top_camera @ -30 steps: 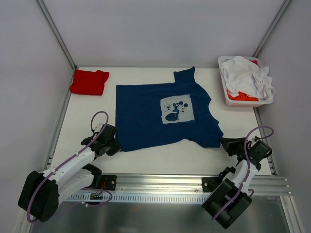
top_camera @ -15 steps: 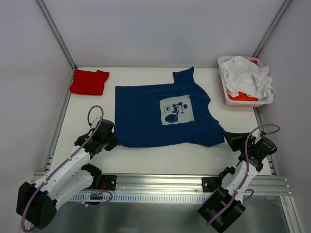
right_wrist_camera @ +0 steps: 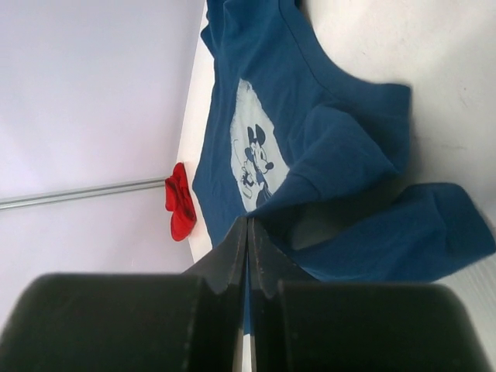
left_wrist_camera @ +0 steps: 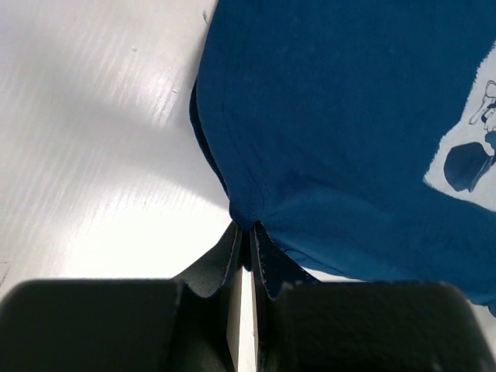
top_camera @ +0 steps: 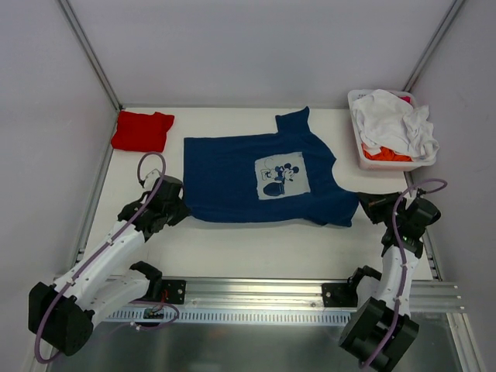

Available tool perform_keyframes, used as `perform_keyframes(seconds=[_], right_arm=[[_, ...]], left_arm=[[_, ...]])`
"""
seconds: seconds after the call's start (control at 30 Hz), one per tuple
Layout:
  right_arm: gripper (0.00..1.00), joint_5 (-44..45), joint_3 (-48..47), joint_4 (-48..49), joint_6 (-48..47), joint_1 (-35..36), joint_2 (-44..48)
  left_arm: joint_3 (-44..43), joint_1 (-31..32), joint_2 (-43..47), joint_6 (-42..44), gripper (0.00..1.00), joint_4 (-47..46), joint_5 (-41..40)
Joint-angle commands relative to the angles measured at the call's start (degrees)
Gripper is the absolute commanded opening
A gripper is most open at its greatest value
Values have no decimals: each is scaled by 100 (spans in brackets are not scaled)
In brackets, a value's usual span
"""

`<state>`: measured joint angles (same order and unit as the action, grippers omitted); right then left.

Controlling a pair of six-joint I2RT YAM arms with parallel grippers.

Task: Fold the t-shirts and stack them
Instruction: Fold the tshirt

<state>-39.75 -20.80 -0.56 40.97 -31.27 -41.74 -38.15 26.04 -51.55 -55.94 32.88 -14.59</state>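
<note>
Shows the navy t-shirt [top_camera: 225,178] spread print-up across the middle of the desk [top_camera: 256,248], well clear of the near edge. Runs its long axis left to right: hem toward the left, neck opening toward the right and the bin [top_camera: 387,165], one sleeve pointing at the far edge, mouse print [top_camera: 283,177] facing up right of centre. Catches the near sleeve rumpled and doubled over at the right end.

Finds the left end effector [left_wrist_camera: 246,231] pressed together on the near hem corner, pinching a small tuck of blue cloth. Finds the right end effector [right_wrist_camera: 246,225] likewise clamped tight, apparently on the cloth beside the near sleeve.

Reads as the start of the first lengthwise fold, with both near corners gripped. Calls next for raising the two pinched corners together at matching height and pace. Calls then for carrying them across the print toward the far edge, keeping the cloth taut between them, laying the edge down straight and letting go.

Leaves a folded red t-shirt [top_camera: 142,130] at the far left corner, well apart. Leaves a white tee [top_camera: 391,120] and an orange tee [top_camera: 387,155] heaped unfolded in the bin at far right.
</note>
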Motion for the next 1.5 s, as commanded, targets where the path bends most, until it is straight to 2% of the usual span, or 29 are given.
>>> perform_keyframes(seconds=[0.0, 0.2, 0.37, 0.7, 1.17, 1.47], right_arm=[[0, 440, -363, 766, 210, 270, -456], [0, 854, -749, 1285, 201, 832, -1361], [0, 1083, -1093, 1663, 192, 1289, -2039], [0, 1329, -1515, 1936, 122, 1501, -2875], [0, 1496, -1612, 2340, -28, 1589, -3762], [0, 1540, -1655, 2508, -72, 1606, -4193]], left_arm=[[-166, -282, -39, 127, 0, 87, -290], [-44, -1231, -83, 514, 0, -203, -9], [9, -1611, -460, 725, 0, -642, 193], [-377, -1673, -1770, 1085, 0, -1504, 334], [-1677, -1681, -3000, 1613, 0, -1671, 299], [-2117, -1681, -3932, 1736, 0, -1838, 457]])
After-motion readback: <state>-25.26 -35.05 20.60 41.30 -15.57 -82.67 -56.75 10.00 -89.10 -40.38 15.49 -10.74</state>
